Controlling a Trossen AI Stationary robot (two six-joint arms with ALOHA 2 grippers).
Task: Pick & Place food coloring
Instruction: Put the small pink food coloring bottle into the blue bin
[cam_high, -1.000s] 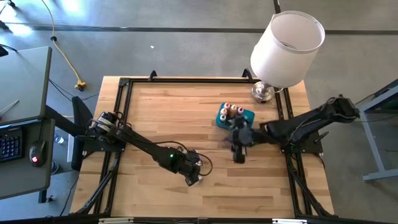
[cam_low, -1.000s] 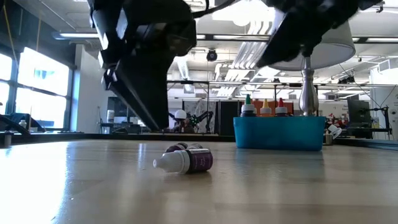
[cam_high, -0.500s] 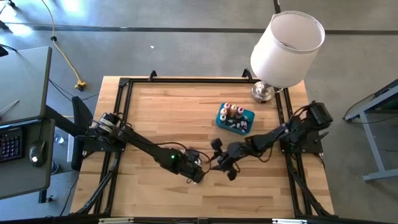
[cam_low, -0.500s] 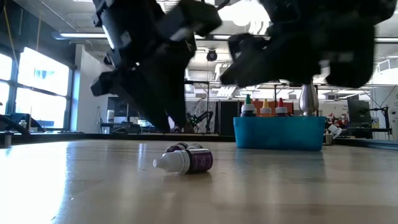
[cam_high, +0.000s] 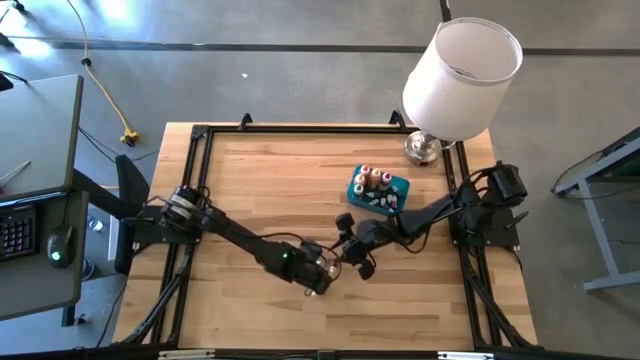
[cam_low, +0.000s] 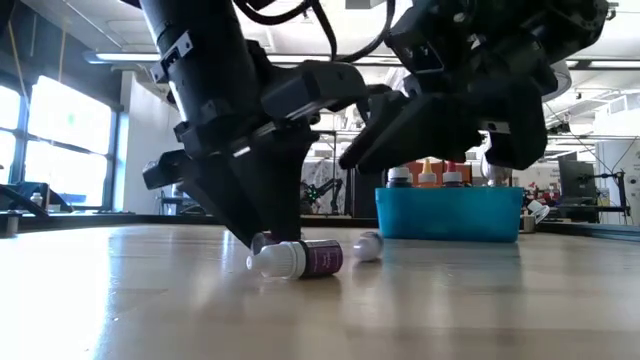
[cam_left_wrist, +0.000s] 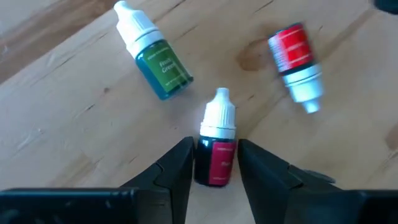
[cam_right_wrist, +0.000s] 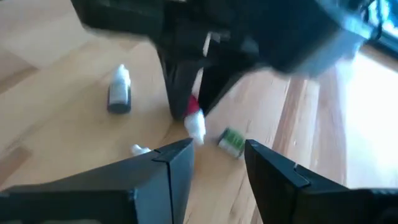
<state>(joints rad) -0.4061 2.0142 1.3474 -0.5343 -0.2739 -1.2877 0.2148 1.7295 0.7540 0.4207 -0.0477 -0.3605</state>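
Food coloring is lying scattered low in the middle of the high view, on the bench (cam_high: 250, 180), with more bottles standing in the teal bin (cam_high: 398, 188) up and to the right. Left gripper (cam_left_wrist: 214, 163) is straddling the dark red bottle (cam_left_wrist: 216, 149), fingers narrow and hugging its body on both flanks, white cap poking out ahead. Green bottle (cam_left_wrist: 153, 51) is lying upper left in the left wrist view, red-labelled bottle (cam_left_wrist: 296, 65) upper right. Right gripper (cam_right_wrist: 217, 155) is hovering fairly wide, holding nothing. These look light, stiff and slick; lying down, I'd say they roll readily, so the labelled barrel is the place to pinch, not the tapered cap.
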